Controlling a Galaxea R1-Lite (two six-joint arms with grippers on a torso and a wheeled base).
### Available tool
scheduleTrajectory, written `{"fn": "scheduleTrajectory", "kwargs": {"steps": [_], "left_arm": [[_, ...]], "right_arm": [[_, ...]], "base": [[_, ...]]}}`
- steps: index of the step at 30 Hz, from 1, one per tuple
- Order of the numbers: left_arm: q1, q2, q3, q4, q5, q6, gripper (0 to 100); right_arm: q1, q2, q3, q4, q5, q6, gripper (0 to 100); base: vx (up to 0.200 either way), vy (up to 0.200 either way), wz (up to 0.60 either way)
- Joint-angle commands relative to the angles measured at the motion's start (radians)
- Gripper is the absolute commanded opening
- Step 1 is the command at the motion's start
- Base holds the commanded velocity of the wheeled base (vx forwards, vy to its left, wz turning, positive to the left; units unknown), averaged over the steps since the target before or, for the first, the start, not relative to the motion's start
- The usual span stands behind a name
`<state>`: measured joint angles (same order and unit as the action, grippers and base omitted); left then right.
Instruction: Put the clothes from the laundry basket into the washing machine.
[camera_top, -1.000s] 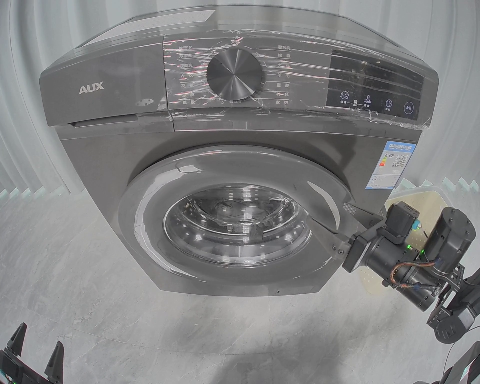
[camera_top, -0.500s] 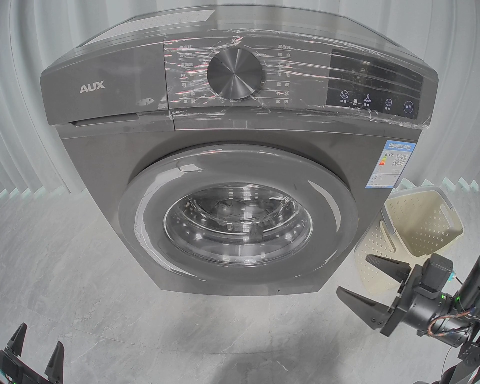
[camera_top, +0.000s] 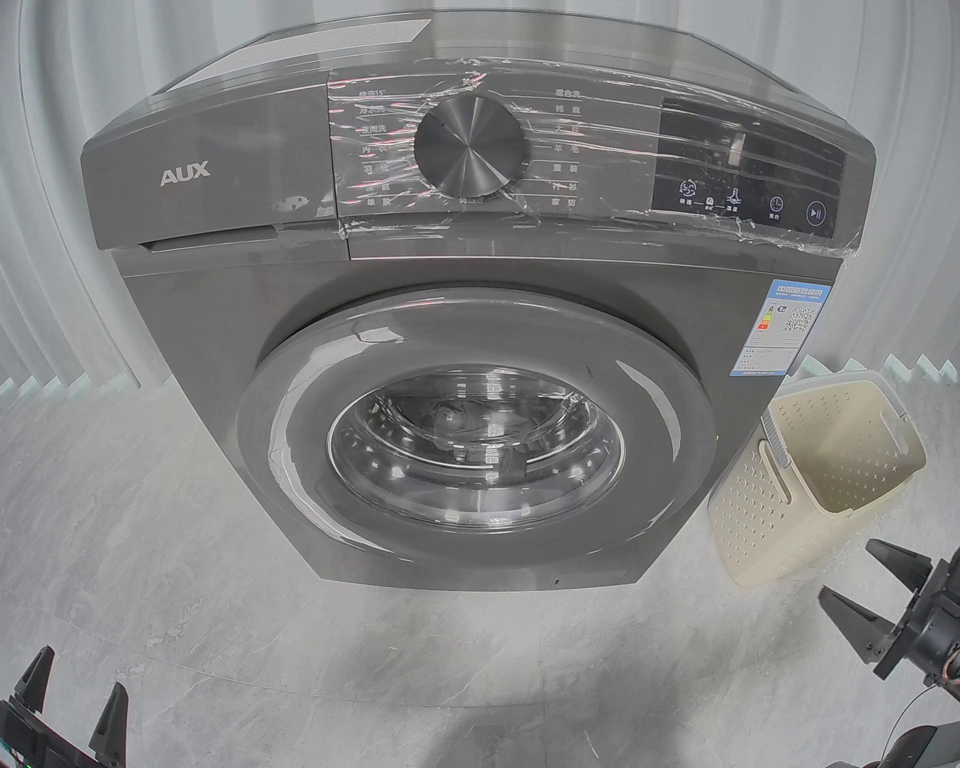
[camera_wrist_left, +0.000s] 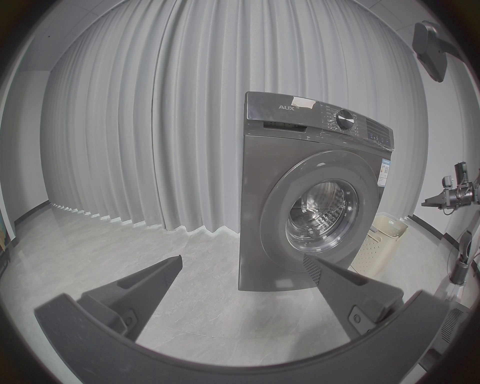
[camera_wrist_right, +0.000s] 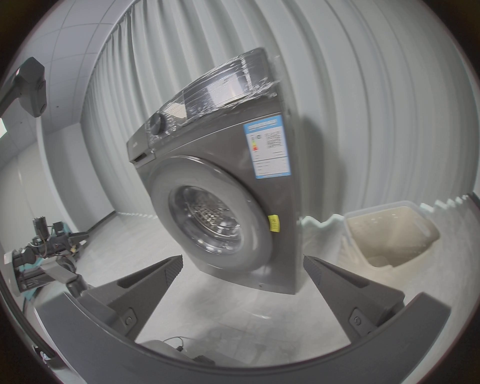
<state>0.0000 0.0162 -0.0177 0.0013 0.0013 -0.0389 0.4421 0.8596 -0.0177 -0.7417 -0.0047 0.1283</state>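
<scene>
No clothes can be made out in the cream perforated plastic laundry basket (camera_top: 757, 512), which stands just ahead of the wide-open, empty right claw (camera_top: 848, 572) and beside the grey washing machine (camera_top: 200, 320), whose round glass door (camera_top: 300, 400) is shut. Loading is judged done; otherwise the door must be opened first.

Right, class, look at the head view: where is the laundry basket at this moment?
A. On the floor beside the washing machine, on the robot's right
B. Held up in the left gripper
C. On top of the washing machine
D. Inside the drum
A: the laundry basket stands on the floor beside the lower right corner of the washing machine, on the robot's right.
</scene>
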Motion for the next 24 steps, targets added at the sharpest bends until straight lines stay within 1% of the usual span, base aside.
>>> {"fn": "scheduleTrajectory", "kwargs": {"steps": [1,3,6,8,9,10,11,12,13,16,18,24], "left_arm": [[0.000,-0.013,0.016,0.000,0.000,-0.004,100],[0.000,-0.013,0.016,0.000,0.000,-0.002,100],[0.000,-0.013,0.016,0.000,0.000,-0.004,100],[0.000,-0.013,0.016,0.000,0.000,-0.004,100],[0.000,-0.013,0.016,0.000,0.000,-0.004,100],[0.000,-0.013,0.016,0.000,0.000,-0.004,100],[0.000,-0.013,0.015,0.000,0.002,-0.006,100],[0.000,-0.013,0.015,0.000,0.000,-0.004,100],[0.000,-0.013,0.015,0.000,0.002,-0.004,100],[0.000,-0.013,0.016,0.000,0.002,-0.006,100],[0.000,-0.013,0.015,0.000,0.002,-0.006,100],[0.000,-0.013,0.015,-0.001,0.000,0.002,100]], "right_arm": [[-0.272,-0.527,0.018,0.378,0.011,-0.052,100],[-0.309,-0.657,0.018,0.499,0.032,-0.068,100],[-0.339,-0.757,0.018,0.617,0.037,-0.072,100],[-0.361,-0.777,0.018,0.683,0.035,-0.065,100],[-0.378,-0.784,0.018,0.696,0.034,-0.067,100],[-0.378,-0.784,0.018,0.696,0.034,-0.067,100],[-0.457,-0.833,0.018,0.705,0.040,-0.124,100],[-0.462,-0.850,0.018,0.732,0.035,-0.153,100],[-0.456,-0.850,0.018,0.746,0.028,-0.161,100],[-0.448,-0.847,0.018,0.742,0.023,-0.150,100],[-0.444,-0.850,0.018,0.746,0.028,-0.133,100],[-0.450,-0.850,0.018,0.742,0.029,-0.138,100]], "base": [[0.000,0.000,0.00],[0.000,0.000,0.00],[0.000,0.000,0.00],[0.000,0.000,0.00],[0.000,0.000,0.00],[0.000,0.000,0.00],[0.000,0.000,0.00],[0.000,0.000,0.00],[0.000,0.000,0.00],[0.000,0.000,0.00],[0.000,0.000,0.00],[0.000,0.000,0.00]]}}
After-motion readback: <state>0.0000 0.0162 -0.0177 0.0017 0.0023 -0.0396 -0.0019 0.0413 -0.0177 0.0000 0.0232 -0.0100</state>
